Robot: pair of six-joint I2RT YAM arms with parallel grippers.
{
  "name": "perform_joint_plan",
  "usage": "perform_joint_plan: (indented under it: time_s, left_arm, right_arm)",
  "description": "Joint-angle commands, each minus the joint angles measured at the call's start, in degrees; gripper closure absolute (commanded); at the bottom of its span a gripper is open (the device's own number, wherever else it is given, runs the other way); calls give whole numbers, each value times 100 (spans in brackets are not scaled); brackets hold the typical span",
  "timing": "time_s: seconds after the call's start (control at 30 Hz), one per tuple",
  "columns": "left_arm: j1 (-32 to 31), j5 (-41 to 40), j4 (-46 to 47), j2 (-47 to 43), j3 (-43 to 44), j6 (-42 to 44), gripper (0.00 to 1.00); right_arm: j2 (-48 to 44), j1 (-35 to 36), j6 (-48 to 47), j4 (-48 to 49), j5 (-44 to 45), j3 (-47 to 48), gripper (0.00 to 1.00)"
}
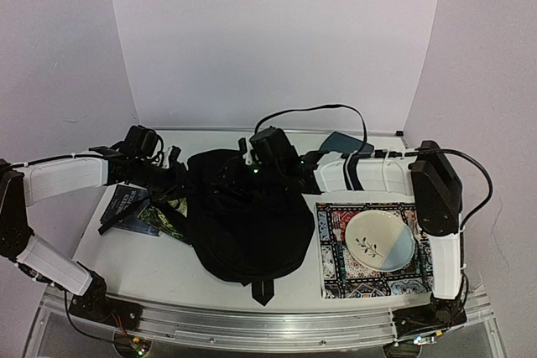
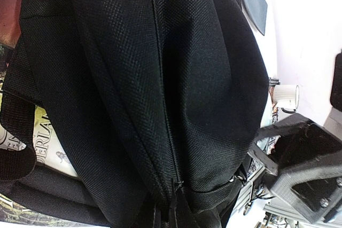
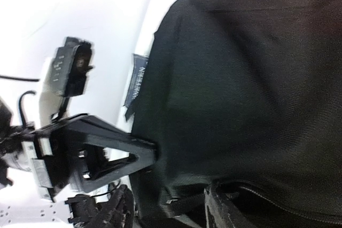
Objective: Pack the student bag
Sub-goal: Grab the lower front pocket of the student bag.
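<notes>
The student bag (image 1: 243, 215), a large black fabric backpack, lies in the middle of the table. My left gripper (image 1: 179, 175) is at its upper left edge. In the left wrist view the bag (image 2: 133, 78) and its zip fill the frame and the fabric bunches where the hidden jaws are shut on it. My right gripper (image 1: 249, 165) is at the bag's top edge. Its fingers (image 3: 222, 206) stand half apart, with a fold of the bag (image 3: 240, 78) and a strap between them. The left gripper (image 3: 133, 156) presses into the bag beside it.
A white and blue plate (image 1: 379, 241) sits on a patterned placemat (image 1: 336, 278) to the right of the bag. Books (image 1: 126, 205) lie at the left, partly under the bag. A teal object (image 1: 342, 142) lies behind the right arm. White walls enclose the table.
</notes>
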Motion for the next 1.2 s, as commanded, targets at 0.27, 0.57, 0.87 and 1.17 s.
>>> perform_joint_plan:
  time_s: [0.27,0.57,0.87,1.17]
  left_arm:
    - [-50,301,238,-168,85,73,100]
    - [-123,255,335,-188,41,65,100]
    - [-120,-98,338,-148,-77,112,100]
    - [-126,-198,330,-93,-96,151,100]
  right_arm:
    - [348,12,-151,-342,8,328,35]
    - [726,14,79,330,-832,766,33]
    - [253,14,-64,475,-1164,640,49]
    - [-88,14,-110,446,-1186,272,64]
